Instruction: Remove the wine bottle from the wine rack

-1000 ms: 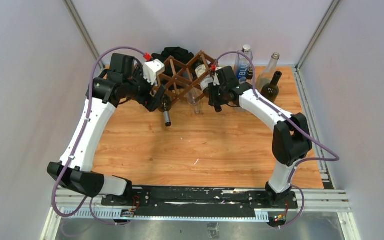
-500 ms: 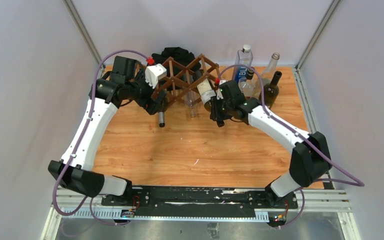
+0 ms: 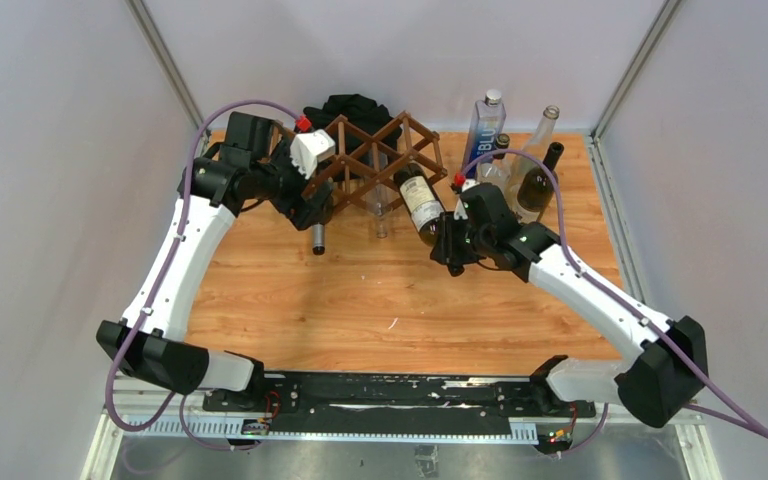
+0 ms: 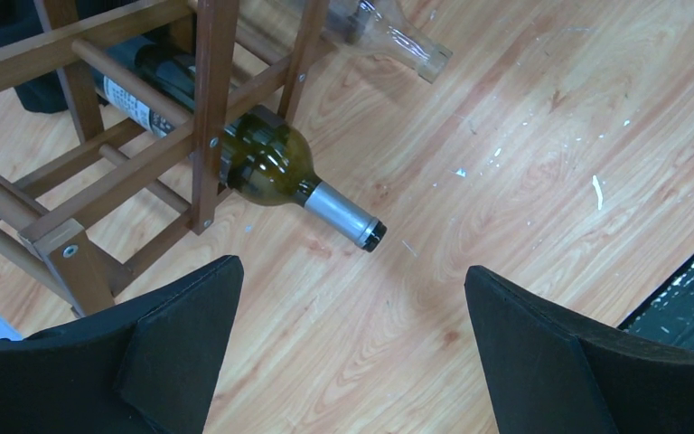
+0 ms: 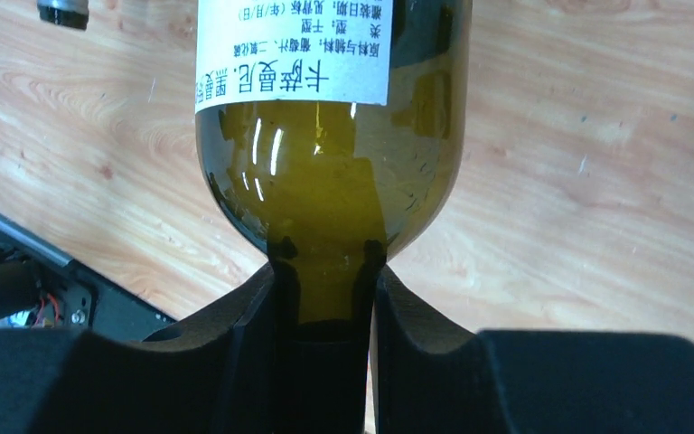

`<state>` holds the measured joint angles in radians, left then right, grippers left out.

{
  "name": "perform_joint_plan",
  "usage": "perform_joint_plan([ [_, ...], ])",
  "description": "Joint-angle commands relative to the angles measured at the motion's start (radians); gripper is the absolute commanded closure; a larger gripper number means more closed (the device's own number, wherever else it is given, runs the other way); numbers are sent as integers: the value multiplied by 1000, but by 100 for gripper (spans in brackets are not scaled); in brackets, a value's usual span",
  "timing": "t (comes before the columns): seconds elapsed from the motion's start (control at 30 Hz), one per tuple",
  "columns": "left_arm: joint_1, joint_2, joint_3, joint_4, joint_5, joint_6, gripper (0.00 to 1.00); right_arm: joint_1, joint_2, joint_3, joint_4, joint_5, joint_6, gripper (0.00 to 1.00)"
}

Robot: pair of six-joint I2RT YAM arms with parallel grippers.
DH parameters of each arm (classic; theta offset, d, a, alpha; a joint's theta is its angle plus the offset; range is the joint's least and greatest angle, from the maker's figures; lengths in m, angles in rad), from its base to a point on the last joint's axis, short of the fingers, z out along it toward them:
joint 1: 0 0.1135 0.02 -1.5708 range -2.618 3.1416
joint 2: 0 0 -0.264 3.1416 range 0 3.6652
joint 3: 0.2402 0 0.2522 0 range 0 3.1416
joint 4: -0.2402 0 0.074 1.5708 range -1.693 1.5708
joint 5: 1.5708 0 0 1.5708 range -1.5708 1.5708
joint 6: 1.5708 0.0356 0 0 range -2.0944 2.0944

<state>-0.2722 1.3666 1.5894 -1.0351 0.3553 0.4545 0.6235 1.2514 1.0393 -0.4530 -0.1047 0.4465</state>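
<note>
The wooden table [image 3: 390, 290] fills the middle of the top view. The left arm [image 3: 185, 250] rises along the left side of the frame. The right arm [image 3: 600, 300] crosses from the lower right toward the centre.

The rack [image 3: 375, 160] [image 4: 212, 90] stands at the upper centre of the top view, on the table's far edge. A heap of black cloth [image 3: 355, 108] lies behind it. At the upper right, beside the rack, stands a group of bottles [image 3: 520, 150], some clear and some dark.

The wine bottle [image 3: 420, 203] [image 5: 325, 163] lies just right of centre in the top view. It is slanted, with its base at the rack's right front and its neck pointing toward the bottom of the frame. Whether the base is clear of its cell cannot be told. In the right wrist view its green shoulder and white label fill the upper centre.

A second bottle [image 3: 317, 232] [image 4: 271, 167] rests in the rack's left end, its foil neck poking out over the table. A clear bottle [image 3: 380, 215] [image 4: 389, 32] sticks out of the rack's middle.

The right gripper [image 3: 442, 240] [image 5: 325, 280] is clamped on the wine bottle's neck, with a finger [image 5: 267, 298] pressed to each side. The left gripper [image 3: 315, 205] [image 4: 348, 271] hangs by the rack's left end above the second bottle, its fingers [image 4: 190, 316] spread wide and holding nothing.
</note>
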Motion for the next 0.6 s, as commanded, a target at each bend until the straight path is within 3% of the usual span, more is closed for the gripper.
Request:
perform_joint_plan([
  [0.0, 4, 5, 1, -6, 7, 62, 0, 43, -96, -1, -41, -23, 42, 100],
  [0.37, -84, -81, -41, -4, -14, 368, 0, 48, -280, 35, -204, -127, 64, 100],
  [0.47, -153, -127, -74, 6, -7, 486, 0, 48, -282, 94, -282, -197, 51, 100],
  [0.57, -290, -192, -113, 44, -45, 624, 0, 65, -268, 159, -367, -240, 48, 100],
])
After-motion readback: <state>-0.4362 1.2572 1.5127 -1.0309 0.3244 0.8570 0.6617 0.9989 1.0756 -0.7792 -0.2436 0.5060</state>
